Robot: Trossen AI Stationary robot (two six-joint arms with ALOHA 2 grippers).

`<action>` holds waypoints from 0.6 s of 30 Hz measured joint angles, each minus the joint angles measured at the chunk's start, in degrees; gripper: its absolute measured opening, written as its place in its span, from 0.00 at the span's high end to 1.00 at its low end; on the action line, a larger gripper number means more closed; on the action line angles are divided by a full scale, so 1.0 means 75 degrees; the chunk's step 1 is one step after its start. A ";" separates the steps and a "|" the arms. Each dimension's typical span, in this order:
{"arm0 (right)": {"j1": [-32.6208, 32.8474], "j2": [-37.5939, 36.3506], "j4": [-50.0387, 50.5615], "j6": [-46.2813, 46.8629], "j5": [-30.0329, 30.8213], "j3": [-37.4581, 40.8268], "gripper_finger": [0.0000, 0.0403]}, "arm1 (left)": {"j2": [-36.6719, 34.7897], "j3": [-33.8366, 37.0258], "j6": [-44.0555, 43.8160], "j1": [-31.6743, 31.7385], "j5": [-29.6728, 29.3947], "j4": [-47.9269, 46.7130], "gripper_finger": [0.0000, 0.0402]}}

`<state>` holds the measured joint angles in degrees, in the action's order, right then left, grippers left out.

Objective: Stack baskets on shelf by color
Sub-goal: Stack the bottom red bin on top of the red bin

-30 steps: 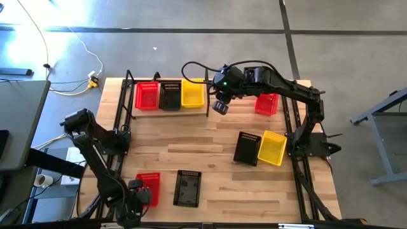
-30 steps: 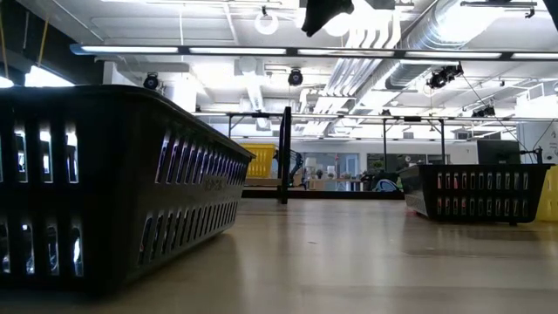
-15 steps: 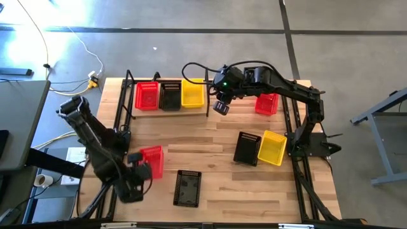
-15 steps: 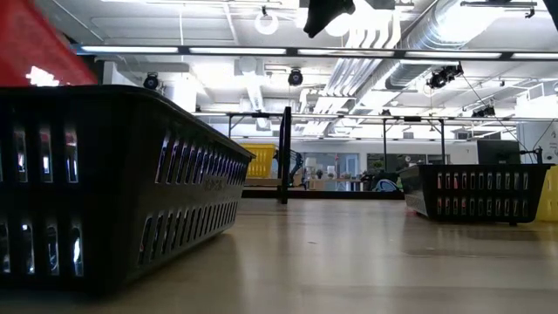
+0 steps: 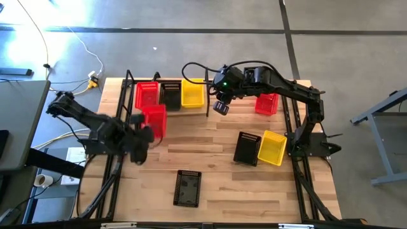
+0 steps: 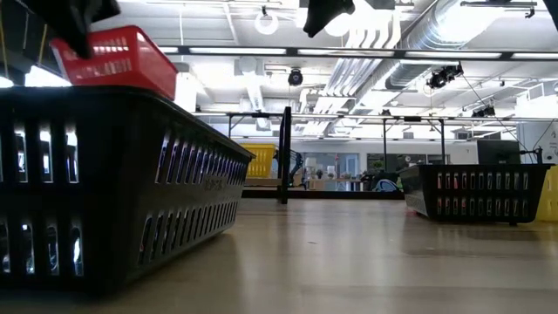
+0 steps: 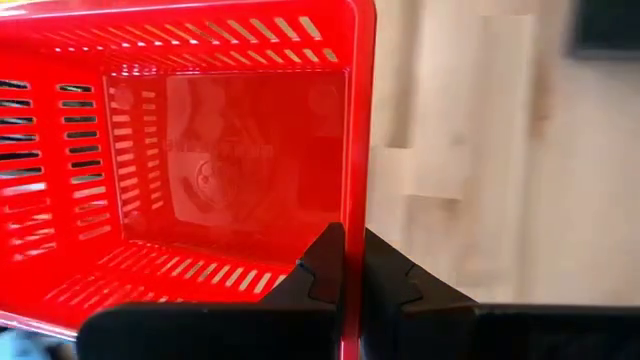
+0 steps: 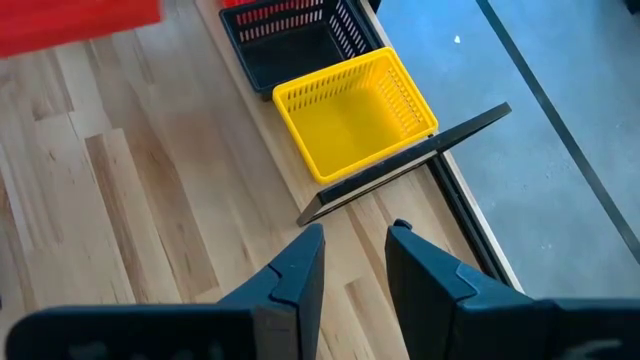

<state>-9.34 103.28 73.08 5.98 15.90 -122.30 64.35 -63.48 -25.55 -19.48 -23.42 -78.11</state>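
A red basket [image 5: 154, 120] hangs above the table's left part, just short of the shelf [image 5: 210, 108], with my left gripper [image 5: 144, 132] shut on it. In the low view the basket [image 6: 118, 57] shows tilted, high above the near black basket [image 6: 113, 183]. On the shelf plank stand a red basket [image 5: 147, 95], a black one [image 5: 170, 95] and a yellow one [image 5: 193, 93], side by side on their bottoms. My right gripper [image 5: 220, 106] hovers open beside the shelf's right end, with nothing between its fingers [image 8: 300, 265]. My left gripper pinches the rim of one basket wall [image 7: 356, 215], one finger [image 7: 322, 268] inside the basket and the other outside. The fingers come from above, slanting down from the near left. The basket is lifted clear of the table, open side up and tilted.
A black basket [image 5: 187, 188] sits near the front edge. A black [image 5: 247, 147] and a yellow basket [image 5: 272, 147] lie side by side at the right, and a red one [image 5: 267, 103] at the far right. Bare wood lies in the middle.
My left gripper has risen and swung from the table's near left corner toward the far edge and the shelf, turning as it went. The red basket has gone with it, lifted well clear of the table. My right arm has kept still.
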 joint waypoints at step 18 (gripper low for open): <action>-0.0006 0.0000 -0.0006 0.0199 0.0034 0.0000 0.76 | -0.0339 0.0003 0.5250 0.4644 0.0067 -0.0064 1.00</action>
<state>-9.39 103.28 73.03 7.47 16.15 -122.30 61.81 -63.46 13.83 15.35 -22.91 -78.59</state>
